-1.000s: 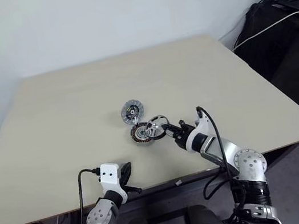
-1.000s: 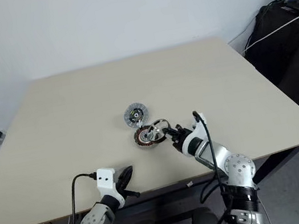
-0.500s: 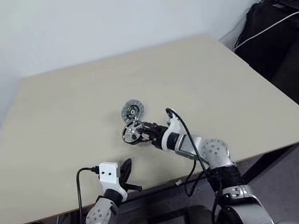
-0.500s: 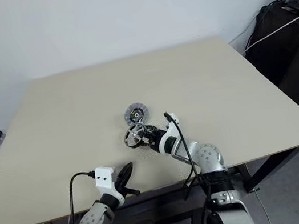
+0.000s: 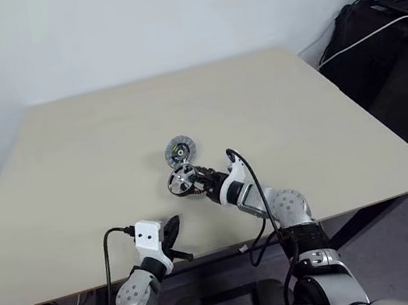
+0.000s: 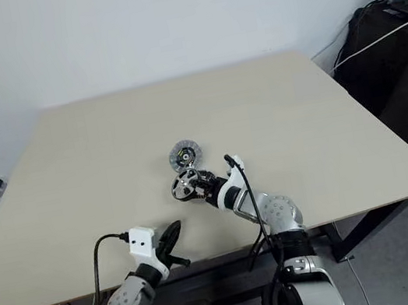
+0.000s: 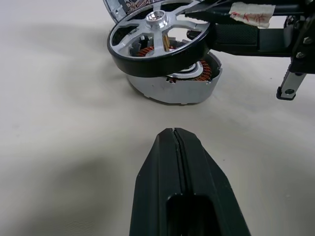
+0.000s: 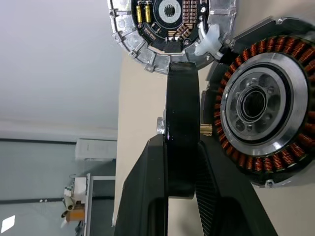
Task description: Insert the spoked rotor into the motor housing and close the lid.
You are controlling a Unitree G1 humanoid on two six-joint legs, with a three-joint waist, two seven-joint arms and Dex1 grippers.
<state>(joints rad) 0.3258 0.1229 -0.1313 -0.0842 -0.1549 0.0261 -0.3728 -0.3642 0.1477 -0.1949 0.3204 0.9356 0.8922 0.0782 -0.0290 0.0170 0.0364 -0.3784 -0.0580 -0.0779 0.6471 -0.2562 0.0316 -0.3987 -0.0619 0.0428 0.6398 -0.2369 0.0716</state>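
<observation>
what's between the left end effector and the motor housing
Only bare table. In the left wrist view, the shut left end effector points at the motor housing, with nothing between them; the spoked rotor hangs above the housing.

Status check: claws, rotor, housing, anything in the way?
Right claw shut on spoked rotor, rotor above motor housing, not seated. Left claw shut, empty. Lid beside housing; no obstruction.

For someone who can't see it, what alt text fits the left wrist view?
A black-rimmed spoked rotor, held by the right end effector, hovers tilted just above the copper-wound motor housing on a pale table. The left end effector, shut, points at them.
</observation>
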